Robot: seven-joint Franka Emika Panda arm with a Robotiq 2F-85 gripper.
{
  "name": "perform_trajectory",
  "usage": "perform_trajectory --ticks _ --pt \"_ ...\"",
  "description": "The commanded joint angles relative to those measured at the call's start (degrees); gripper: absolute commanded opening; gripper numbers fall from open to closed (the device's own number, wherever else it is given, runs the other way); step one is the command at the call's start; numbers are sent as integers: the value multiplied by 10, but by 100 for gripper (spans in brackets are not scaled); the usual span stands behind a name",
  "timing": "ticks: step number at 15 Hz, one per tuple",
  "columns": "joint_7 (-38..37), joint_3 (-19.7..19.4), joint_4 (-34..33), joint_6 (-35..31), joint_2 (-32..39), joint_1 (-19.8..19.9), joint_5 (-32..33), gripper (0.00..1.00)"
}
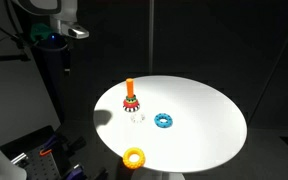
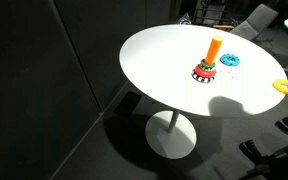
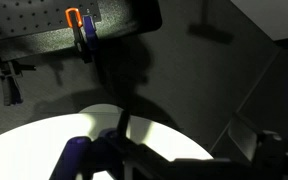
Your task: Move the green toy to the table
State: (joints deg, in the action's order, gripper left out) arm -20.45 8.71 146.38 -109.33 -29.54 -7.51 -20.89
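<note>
An orange peg [image 1: 130, 88] stands on the round white table [image 1: 204, 125], with several rings stacked at its foot. The stack [image 2: 204, 72] shows red, dark and green bands; the green toy seems to be one of them. A blue ring [image 1: 164, 120] and a yellow ring [image 1: 134, 157] lie loose on the table. Both also show in an exterior view, blue [image 2: 229, 60] and yellow [image 2: 284, 87]. My gripper [image 1: 72, 33] hangs high above and beyond the table's edge, far from the stack. In the wrist view its jaws [image 3: 134, 160] are dark shapes and their state is unreadable.
A pegboard with orange-handled clamps [image 3: 74, 22] shows in the wrist view. Chairs [image 2: 256, 20] stand beyond the table. The table rests on a single pedestal foot [image 2: 171, 137]. Dark equipment [image 1: 44, 155] sits on the floor near the table's edge.
</note>
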Motion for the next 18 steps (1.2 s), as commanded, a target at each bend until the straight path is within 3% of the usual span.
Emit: perform_trajectory --ticks 1,8,18 --pt "2 4 -1 2 0 5 -2 100" --pt "-8 6 -14 -23 21 26 31 100" --pt "-5 -7 -66 -207 153 64 95 100"
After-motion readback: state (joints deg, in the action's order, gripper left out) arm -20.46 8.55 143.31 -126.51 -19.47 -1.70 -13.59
